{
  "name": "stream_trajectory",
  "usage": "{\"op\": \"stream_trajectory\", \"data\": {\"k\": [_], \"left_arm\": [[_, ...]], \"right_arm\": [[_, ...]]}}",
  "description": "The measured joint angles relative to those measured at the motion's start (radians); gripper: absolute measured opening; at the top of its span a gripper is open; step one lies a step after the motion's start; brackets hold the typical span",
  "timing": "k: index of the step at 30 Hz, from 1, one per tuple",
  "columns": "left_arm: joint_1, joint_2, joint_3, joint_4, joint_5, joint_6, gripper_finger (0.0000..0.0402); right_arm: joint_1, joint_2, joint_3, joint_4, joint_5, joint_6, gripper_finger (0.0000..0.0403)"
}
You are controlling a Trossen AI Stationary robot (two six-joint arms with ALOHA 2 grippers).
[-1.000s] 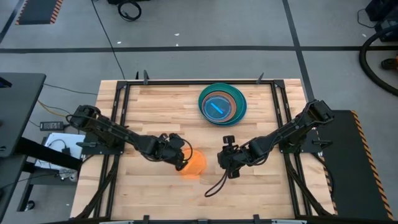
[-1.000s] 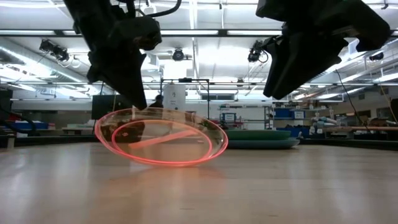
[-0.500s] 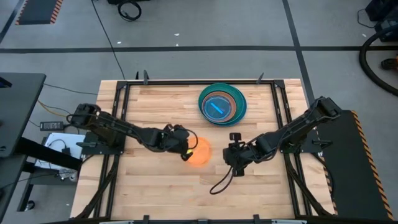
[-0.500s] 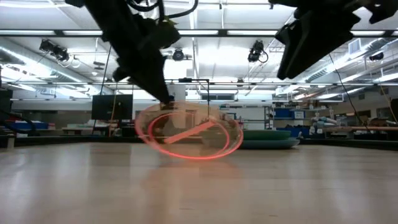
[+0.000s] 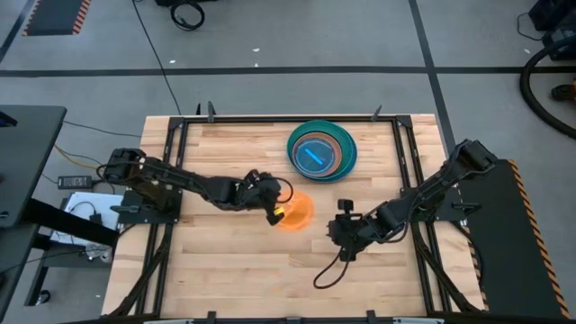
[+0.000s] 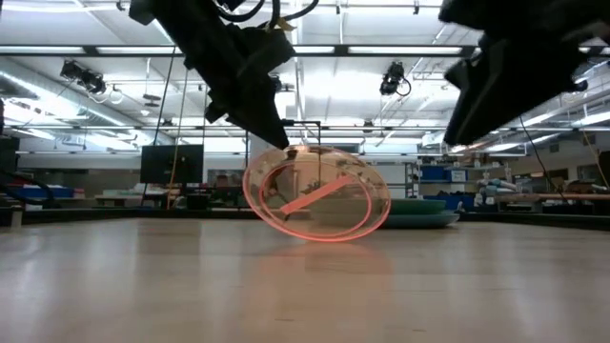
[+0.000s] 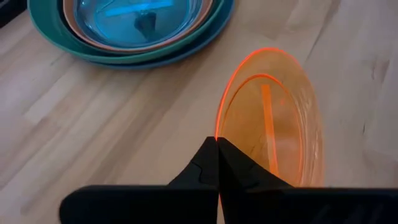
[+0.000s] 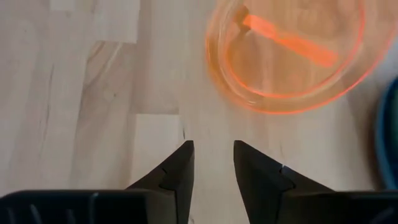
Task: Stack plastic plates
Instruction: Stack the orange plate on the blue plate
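I count one loose plate and one stack. My left gripper (image 5: 275,212) is pinched shut on the rim of the small orange plate (image 5: 295,212), carrying it tilted near the middle of the wooden table (image 5: 216,270); in the low view its lower edge sits just above or at the tabletop, and I cannot tell whether it touches. The stack of plates (image 5: 321,151) sits toward the far edge, a small gap away from the orange one. In it I can make out four: a blue rim outermost, then teal-green, peach-tan, and a cyan plate on top. Any others nested there are hidden. My right gripper (image 5: 343,233) hovers near the orange plate, its fingers slightly parted and empty. In the low view both arms are cut off at the top.
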Motion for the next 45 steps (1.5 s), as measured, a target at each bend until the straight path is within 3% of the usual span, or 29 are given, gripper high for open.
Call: {"op": "stream_trajectory", "data": {"k": [6,9,12,15,21,27,39,45], "left_arm": [[0.039,0.0,0.0,0.031,0.05,0.063,0.0],[0.063,0.0,0.009,0.027,0.066,0.11,0.0],[0.085,0.0,0.028,0.024,0.087,0.175,0.0],[0.107,-0.006,0.054,0.02,0.126,0.235,0.0],[0.126,-0.006,0.122,0.001,0.135,0.324,0.0],[0.151,-0.007,0.163,-0.03,0.137,0.346,0.0],[0.241,-0.007,0.174,-0.022,0.137,0.338,0.0],[0.325,-0.007,0.174,0.035,0.267,0.325,0.0]], "right_arm": [[0.006,-0.013,-0.119,0.139,0.015,0.054,0.0108],[0.015,-0.035,-0.161,0.152,0.077,0.071,0.0103],[0.021,-0.085,-0.209,0.175,0.135,0.066,0.0101],[0.022,-0.162,-0.255,0.215,0.105,0.03,0.01],[0.05,-0.283,-0.397,0.424,0.106,0.012,0.01],[0.055,-0.278,-0.527,0.728,0.152,-0.038,0.01],[0.066,-0.298,-0.529,0.655,0.116,-0.09,0.0099],[0.066,-0.398,-0.529,0.533,0.124,-0.076,0.0089]]}}
